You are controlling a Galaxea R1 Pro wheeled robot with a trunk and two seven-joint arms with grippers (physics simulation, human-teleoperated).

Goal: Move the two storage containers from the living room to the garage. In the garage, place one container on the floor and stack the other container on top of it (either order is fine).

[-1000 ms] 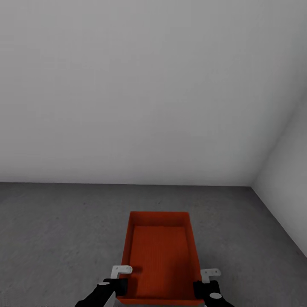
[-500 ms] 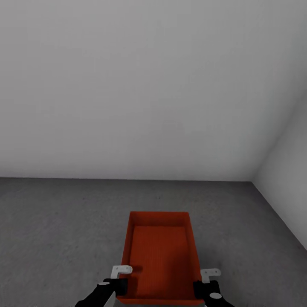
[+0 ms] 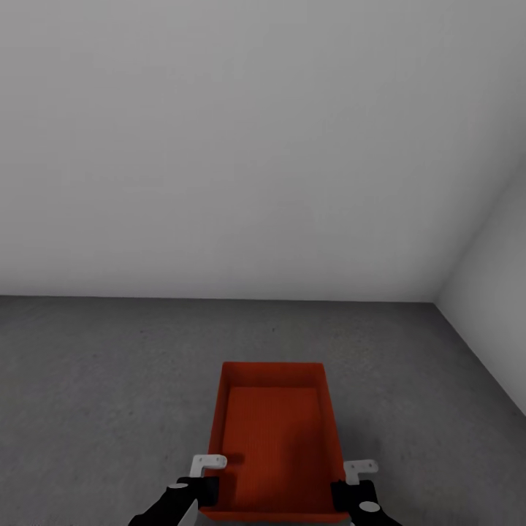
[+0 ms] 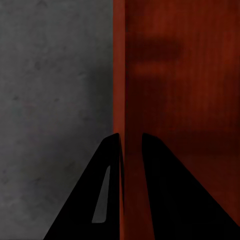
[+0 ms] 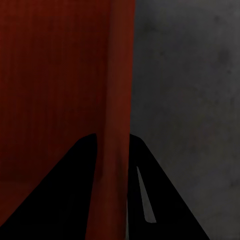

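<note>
One orange-red storage container (image 3: 274,438) hangs low in the head view over the dark grey concrete floor (image 3: 95,394) of the garage. My left gripper (image 3: 208,488) is shut on its left wall, one finger on each side of the thin wall (image 4: 123,100). The right gripper (image 3: 345,493) clamps the right wall (image 5: 117,100) the same way. The box is lidless, with a finely ribbed inside. Both wrist views look down the wall to the concrete below.
A plain white-grey wall (image 3: 219,146) stands ahead, meeting a second wall (image 3: 497,292) in a corner at the right. Open concrete stretches to the left and ahead of the container.
The floor's far edge has slid upward in the head view, so the camera has shifted. The container and both grippers keep their places in the picture.
</note>
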